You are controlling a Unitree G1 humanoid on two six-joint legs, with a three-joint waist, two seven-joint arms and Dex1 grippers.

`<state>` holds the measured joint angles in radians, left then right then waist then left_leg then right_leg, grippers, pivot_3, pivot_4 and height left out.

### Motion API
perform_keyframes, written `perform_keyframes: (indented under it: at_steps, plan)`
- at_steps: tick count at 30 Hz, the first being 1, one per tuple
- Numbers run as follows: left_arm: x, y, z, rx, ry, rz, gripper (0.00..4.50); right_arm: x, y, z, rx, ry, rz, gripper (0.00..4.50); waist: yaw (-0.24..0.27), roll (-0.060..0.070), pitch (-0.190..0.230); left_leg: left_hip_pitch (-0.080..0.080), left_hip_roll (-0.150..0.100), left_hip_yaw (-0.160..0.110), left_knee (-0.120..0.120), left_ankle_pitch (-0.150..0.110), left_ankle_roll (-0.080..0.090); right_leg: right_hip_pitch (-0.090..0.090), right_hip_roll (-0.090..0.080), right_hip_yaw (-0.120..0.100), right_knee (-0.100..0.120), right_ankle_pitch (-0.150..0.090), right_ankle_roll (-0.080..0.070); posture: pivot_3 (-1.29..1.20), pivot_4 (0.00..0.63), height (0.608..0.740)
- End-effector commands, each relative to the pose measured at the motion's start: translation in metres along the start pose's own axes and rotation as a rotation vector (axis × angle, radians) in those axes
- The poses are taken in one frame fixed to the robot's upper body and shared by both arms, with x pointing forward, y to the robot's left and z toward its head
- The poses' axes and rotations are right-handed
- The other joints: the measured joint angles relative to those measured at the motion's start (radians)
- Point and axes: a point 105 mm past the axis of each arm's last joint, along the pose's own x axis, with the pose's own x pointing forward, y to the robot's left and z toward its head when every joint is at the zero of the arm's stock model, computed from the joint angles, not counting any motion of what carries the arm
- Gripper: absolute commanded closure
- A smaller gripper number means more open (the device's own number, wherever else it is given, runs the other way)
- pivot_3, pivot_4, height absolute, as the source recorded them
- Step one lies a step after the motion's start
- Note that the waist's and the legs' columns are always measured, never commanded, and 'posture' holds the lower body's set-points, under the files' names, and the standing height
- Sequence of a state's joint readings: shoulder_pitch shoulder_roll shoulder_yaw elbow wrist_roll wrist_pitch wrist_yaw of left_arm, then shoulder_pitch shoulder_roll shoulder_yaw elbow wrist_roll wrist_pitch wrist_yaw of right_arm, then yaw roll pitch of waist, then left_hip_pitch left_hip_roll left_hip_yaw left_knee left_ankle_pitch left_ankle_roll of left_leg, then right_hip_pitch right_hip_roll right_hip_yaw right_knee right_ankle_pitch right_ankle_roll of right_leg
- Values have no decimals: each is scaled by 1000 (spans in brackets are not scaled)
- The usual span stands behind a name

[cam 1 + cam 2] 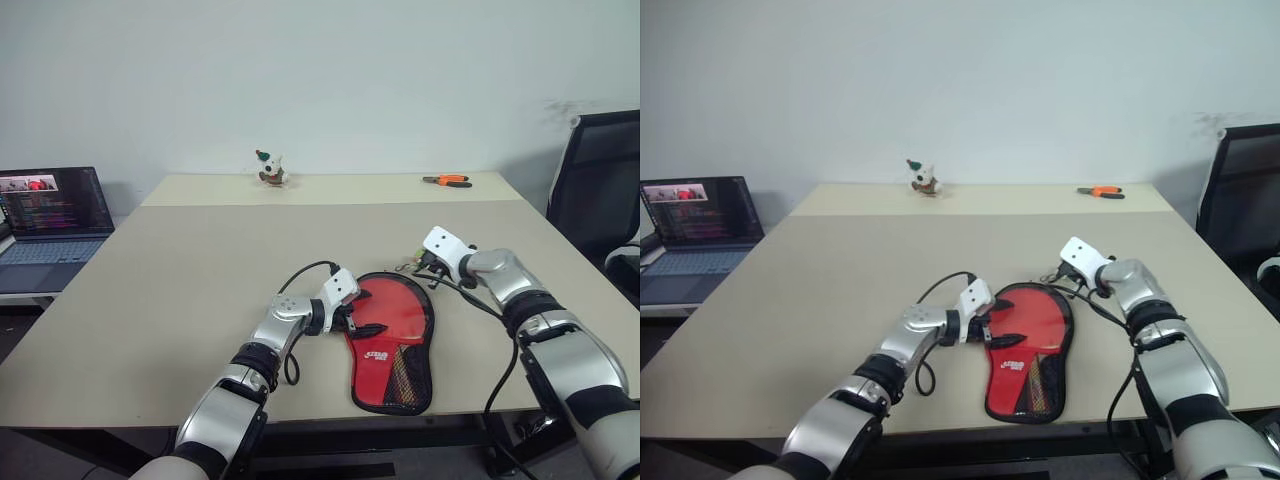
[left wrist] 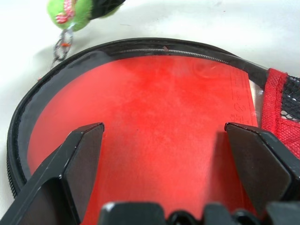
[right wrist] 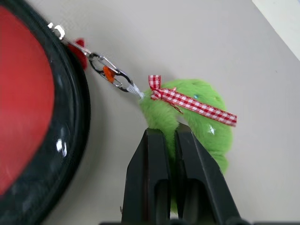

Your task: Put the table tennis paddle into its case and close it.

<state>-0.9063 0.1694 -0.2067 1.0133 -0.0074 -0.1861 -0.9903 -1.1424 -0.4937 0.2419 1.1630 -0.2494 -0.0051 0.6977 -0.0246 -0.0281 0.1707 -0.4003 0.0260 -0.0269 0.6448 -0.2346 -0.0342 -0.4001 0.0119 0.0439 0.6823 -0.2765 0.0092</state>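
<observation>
Right end effector [image 3: 169,140] pinches green ring tag [image 3: 197,117], apparently chained to case [image 1: 425,335].

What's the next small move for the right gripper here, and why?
Probably keep drawing the green ring tag along the rim: the right gripper is shut on it, the case lies closed with the table tennis paddle inside, and the open left gripper hovers over it.

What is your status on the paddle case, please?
Left gripper open over paddle. Right gripper shut on green ring tag. Paddle in case, still zipped. Nothing blocking.
</observation>
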Motion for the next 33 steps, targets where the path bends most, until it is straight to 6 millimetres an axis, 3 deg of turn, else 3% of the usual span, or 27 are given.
perform_keyframes:
  at_steps: [1,6,12,14,18,27,33]
  plan:
    - [1,-6,-30,-69,106,15,0,-32,-22,-15,-29,16,22,4487,4,0,0,0,-1,0,0,0,0,1,0,0,0,0,0,0,150,740]
    - [7,-7,-25,-61,104,14,0,-64,-8,-28,-11,33,148,4487,3,1,-1,1,-3,0,0,0,0,2,0,0,-1,0,1,0,150,740]
    - [15,-6,-18,-45,103,20,0,-108,47,-16,13,5,390,4487,4,5,-3,2,-5,-2,0,0,0,4,0,-1,-2,-2,5,0,150,740]
    - [17,-5,-16,-37,104,27,0,-125,75,-11,11,-2,497,4487,9,6,-3,3,-6,-3,1,0,0,6,0,-1,-2,-3,6,0,150,740]
    - [19,-3,-14,-29,110,43,0,-150,114,-13,10,14,635,4487,16,5,-3,4,-7,-6,1,0,0,9,-1,-3,-4,-4,8,0,150,740]
    - [24,-4,-13,-12,122,50,0,-179,160,-23,39,57,786,4487,20,4,-3,6,-11,-6,1,0,0,11,-4,-3,-4,-6,11,0,150,740]
    - [27,-3,-12,-7,124,61,0,-198,193,-6,127,-4,917,4487,21,3,-3,6,-12,-6,0,0,0,11,-6,-3,-4,-7,13,0,150,740]
